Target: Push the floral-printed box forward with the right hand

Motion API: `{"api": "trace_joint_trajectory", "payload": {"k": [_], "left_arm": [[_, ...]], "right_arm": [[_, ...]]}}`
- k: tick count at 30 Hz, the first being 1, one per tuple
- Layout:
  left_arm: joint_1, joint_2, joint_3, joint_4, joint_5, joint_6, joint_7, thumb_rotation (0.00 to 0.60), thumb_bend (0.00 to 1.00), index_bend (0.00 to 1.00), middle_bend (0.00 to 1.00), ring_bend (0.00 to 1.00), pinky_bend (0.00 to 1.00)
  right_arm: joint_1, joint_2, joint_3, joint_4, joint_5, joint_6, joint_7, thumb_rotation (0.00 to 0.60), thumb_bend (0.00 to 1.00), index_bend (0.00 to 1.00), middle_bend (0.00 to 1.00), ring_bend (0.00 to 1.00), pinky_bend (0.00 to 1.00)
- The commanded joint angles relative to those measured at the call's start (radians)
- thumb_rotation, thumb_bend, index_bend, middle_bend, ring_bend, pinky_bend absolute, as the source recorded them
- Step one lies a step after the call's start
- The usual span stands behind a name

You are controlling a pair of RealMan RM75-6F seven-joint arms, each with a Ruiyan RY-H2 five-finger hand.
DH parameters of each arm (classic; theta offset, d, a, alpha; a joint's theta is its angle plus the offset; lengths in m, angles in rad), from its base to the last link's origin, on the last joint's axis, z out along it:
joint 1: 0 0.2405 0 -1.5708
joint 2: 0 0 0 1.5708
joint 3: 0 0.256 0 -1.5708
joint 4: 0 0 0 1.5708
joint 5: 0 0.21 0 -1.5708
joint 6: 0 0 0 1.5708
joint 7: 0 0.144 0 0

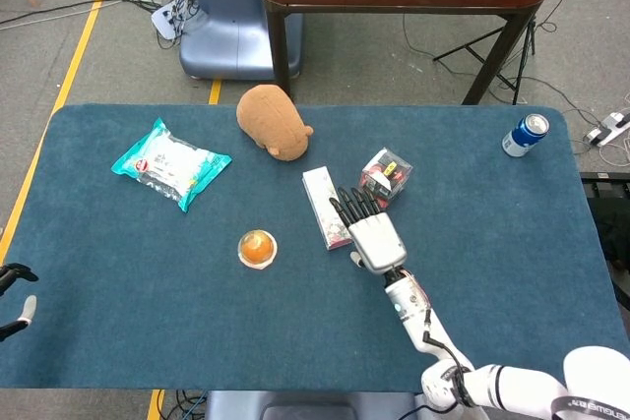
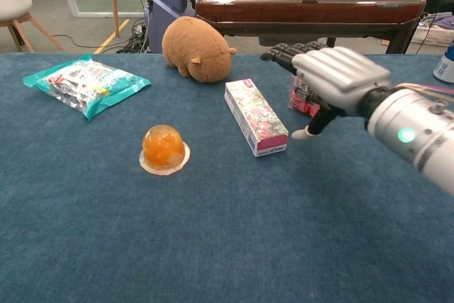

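Note:
The floral-printed box (image 1: 325, 207) (image 2: 255, 116) is long and narrow. It lies flat near the table's middle, its long side running away from me. My right hand (image 1: 372, 233) (image 2: 333, 79) hovers just right of the box's near end. It is raised off the cloth with fingers stretched forward and apart, and it holds nothing. A gap shows between the hand and the box in the chest view. Only the fingertips of my left hand (image 1: 12, 292) show, at the left edge of the head view; they are spread and empty.
A brown plush (image 1: 274, 122) (image 2: 196, 49) sits beyond the box. A clear plastic box (image 1: 386, 176) (image 2: 305, 97) lies just beyond my right hand. An orange jelly cup (image 1: 257, 248) is left of the box, a snack bag (image 1: 170, 163) at far left, and a blue can (image 1: 525, 134) at far right.

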Motion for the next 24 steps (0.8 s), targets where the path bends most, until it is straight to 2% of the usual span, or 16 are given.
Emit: {"api": "trace_joint_trajectory", "payload": {"k": [1,6,10,16,20,24], "left_arm": [[0.001,0.008,0.001,-0.023,0.01,0.009,0.007,0.6,0.41,0.41,0.32,0.26,0.41],[0.003,0.022,0.008,-0.072,0.03,0.025,0.047,0.6,0.41,0.41,0.32,0.26,0.41],[0.005,0.042,0.02,-0.126,0.054,0.029,0.062,0.6,0.41,0.41,0.32,0.26,0.41],[0.012,0.061,0.032,-0.184,0.099,0.062,0.093,0.6,0.41,0.41,0.32,0.26,0.41],[0.02,0.064,0.034,-0.197,0.129,0.095,0.094,0.6,0.41,0.41,0.32,0.26,0.41],[0.026,0.064,0.033,-0.2,0.135,0.114,0.101,0.6,0.41,0.41,0.32,0.26,0.41]], "right_arm": [[-0.079,0.164,-0.059,-0.175,-0.009,0.058,-0.036,0.6,0.0,0.0,0.0,0.0,0.0],[-0.171,0.307,-0.119,-0.309,-0.043,0.158,-0.037,0.6,0.0,0.0,0.0,0.0,0.0],[-0.242,0.389,-0.161,-0.368,-0.062,0.229,-0.02,0.6,0.0,0.0,0.0,0.0,0.0],[-0.336,0.472,-0.211,-0.394,-0.094,0.313,0.039,0.6,0.0,0.01,0.0,0.0,0.0],[-0.397,0.506,-0.239,-0.379,-0.124,0.367,0.085,0.6,0.0,0.06,0.0,0.0,0.0],[-0.444,0.531,-0.257,-0.356,-0.131,0.388,0.159,0.6,0.0,0.06,0.0,0.0,0.0]]}}
